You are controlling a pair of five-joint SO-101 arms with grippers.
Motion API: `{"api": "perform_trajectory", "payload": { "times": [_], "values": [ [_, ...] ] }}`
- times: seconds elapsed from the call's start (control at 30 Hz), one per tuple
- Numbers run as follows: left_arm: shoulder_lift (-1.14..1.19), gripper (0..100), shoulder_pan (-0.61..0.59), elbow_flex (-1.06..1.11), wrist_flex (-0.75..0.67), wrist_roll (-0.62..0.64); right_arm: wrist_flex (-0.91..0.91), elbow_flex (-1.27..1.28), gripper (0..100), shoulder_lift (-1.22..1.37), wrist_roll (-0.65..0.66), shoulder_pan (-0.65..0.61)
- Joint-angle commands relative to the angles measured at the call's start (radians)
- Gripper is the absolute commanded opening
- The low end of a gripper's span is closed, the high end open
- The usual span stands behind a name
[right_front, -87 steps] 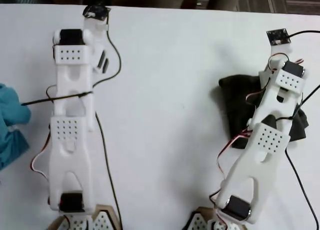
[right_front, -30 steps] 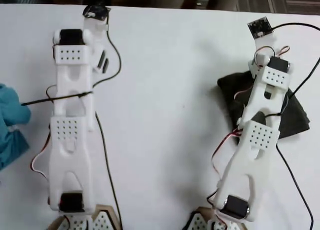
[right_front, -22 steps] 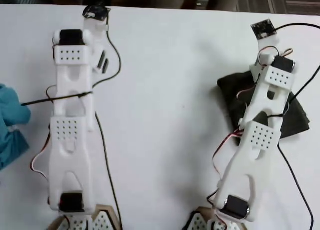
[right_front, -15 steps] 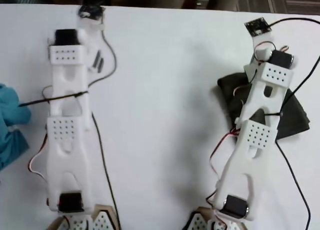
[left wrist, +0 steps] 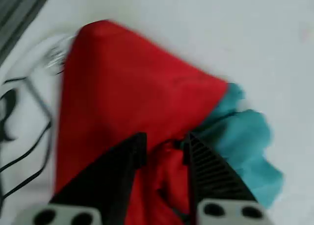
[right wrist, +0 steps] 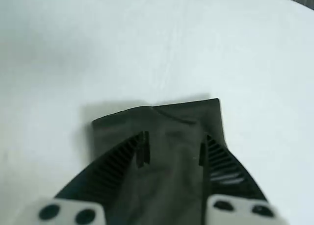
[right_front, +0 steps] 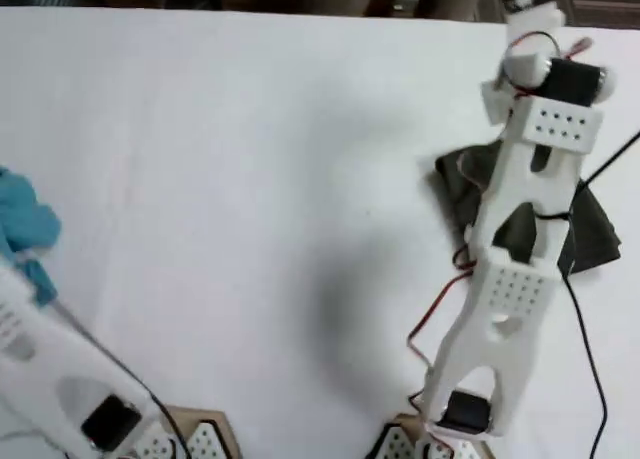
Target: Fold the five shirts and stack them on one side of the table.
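Left gripper [left wrist: 165,139] over red shirt [left wrist: 122,87]; right gripper [right wrist: 172,139] over dark shirt [right wrist: 162,117].

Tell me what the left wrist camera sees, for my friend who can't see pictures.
The left gripper hangs open just above a crumpled red shirt on the white table. A blue shirt pokes out from under the red one, and black cables lie beside them.

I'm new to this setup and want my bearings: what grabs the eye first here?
A bright red shirt lies bunched right under the open jaws of the left arm, with a teal shirt peeking out beside it near the left edge of the table. On the other side, a dark folded shirt lies beneath the right arm, whose jaws stand open over it.
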Motion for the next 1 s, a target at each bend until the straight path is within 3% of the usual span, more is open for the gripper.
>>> {"api": "perform_trajectory", "payload": {
  "times": [0.0, 0.13, 0.3, 0.53, 0.63, 0.77, 0.97],
  "values": [
    [-0.014, 15, -0.16, -0.01, -0.021, 0.002, 0.021, 0.27, 17.2, -0.248, -0.02, -0.09],
    [0.029, 15, -0.218, -0.002, -0.049, -0.003, 0.021, 0.549, 17.2, -0.483, -0.04, -0.136],
    [0.097, 15, -0.187, -0.002, -0.037, -0.008, 0.019, 0.856, 17.2, -0.782, -0.031, -0.143],
    [0.193, 15, -0.077, -0.002, -0.028, -0.209, 0.019, 1.206, 17.2, -1.067, 0.003, -0.137],
    [0.201, 18, -0.074, -0.002, 0.009, -0.226, 0.019, 1.307, 17.2, -1.145, 0.04, -0.136],
    [0.199, 29, -0.118, -0.01, 0.018, -0.222, 0.019, 1.393, 17.2, -1.219, 0.068, -0.136],
    [0.127, 30, -0.175, -0.015, 0.018, -0.218, 0.012, 1.452, 17.2, -1.245, 0.068, -0.142]
  ]
}}
